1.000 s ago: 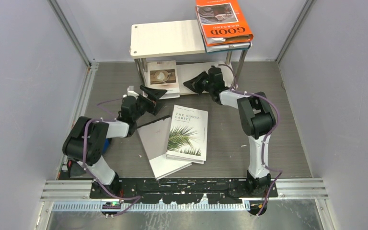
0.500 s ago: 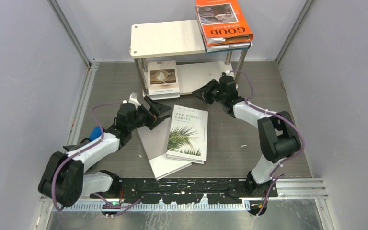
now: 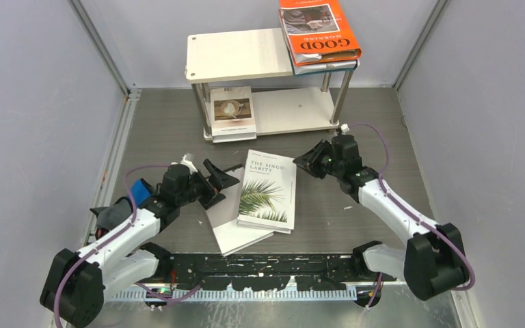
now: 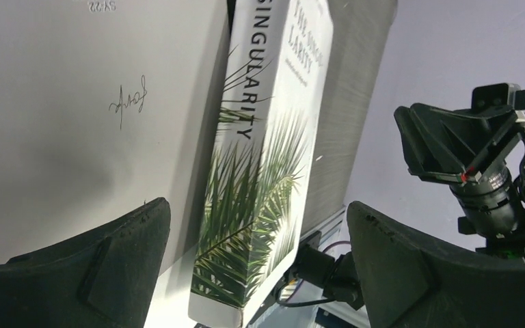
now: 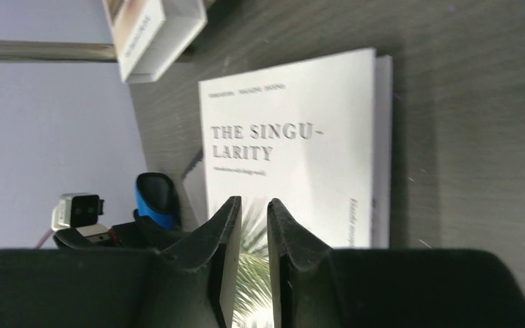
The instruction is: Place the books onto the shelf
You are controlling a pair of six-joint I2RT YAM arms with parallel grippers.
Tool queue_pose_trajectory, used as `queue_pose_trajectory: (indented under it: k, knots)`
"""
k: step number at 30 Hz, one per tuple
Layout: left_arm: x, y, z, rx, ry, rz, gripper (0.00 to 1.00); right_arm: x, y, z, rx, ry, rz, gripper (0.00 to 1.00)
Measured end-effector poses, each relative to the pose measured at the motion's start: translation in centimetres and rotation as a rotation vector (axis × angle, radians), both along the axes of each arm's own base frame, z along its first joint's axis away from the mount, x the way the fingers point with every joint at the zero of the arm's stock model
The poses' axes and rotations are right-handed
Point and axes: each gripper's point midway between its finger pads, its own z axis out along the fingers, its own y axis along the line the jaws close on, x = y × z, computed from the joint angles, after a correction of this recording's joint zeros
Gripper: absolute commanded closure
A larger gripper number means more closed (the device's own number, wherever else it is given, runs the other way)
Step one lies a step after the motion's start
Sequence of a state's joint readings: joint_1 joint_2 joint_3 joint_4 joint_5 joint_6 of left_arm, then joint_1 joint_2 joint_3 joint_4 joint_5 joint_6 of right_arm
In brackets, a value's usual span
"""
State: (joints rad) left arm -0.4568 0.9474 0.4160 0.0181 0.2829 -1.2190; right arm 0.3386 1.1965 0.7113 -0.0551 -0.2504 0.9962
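The left gripper [image 3: 223,186] hovers at the grey-white book [image 3: 220,205], fingers wide apart. The palm-leaf "Singularity" book [image 3: 268,191] lies on top of it. The right gripper [image 3: 301,166] is empty, its fingers a narrow slit apart. On the shelf [image 3: 239,55], the orange "GOOD" book [image 3: 318,31] lies on top, seemingly over another book, and the cup-photo book [image 3: 231,109] lies below.

A small blue object [image 3: 139,192] sits on the dark grey wood-grain table [image 3: 396,137] near its left side, only partly visible. Pale lavender walls [image 3: 34,102] enclose the table. Aluminium posts [image 3: 100,49] stand at the back corners, and a black perforated plate [image 3: 260,264] runs along the near edge.
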Motion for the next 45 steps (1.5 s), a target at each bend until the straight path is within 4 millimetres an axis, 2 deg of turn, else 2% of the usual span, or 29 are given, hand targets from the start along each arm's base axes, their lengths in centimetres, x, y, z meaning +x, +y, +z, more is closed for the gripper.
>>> queue_pose_trajectory:
  k: [7,11,16,25,35,45]
  knots:
    - [-1.5,-1.6,-3.3,0.067,0.092,-0.086,0.00,-3.5,-2.5,-3.8,-0.099,0.089,-0.040,0.75]
    - [-1.4,-2.5,-3.3,0.061,0.086,-0.113,0.00,-4.6,-3.3,-5.6,-0.138,0.139,-0.049,0.75]
    - [-1.0,-3.3,-3.3,0.048,0.068,-0.128,0.00,-5.3,-3.7,-7.0,-0.158,0.164,-0.051,0.75]
    - [-0.7,-5.7,-3.3,0.043,0.059,-0.181,0.03,-5.6,-3.5,-8.4,-0.162,0.195,-0.039,0.77]
    - [-1.4,-8.6,-3.4,0.038,0.055,-0.256,0.08,-6.1,-1.8,-10.0,-0.165,0.231,0.023,0.79]
    - [-1.8,-9.8,-3.5,0.016,0.055,-0.273,0.16,-6.3,-1.2,-10.0,-0.165,0.225,0.041,0.80]
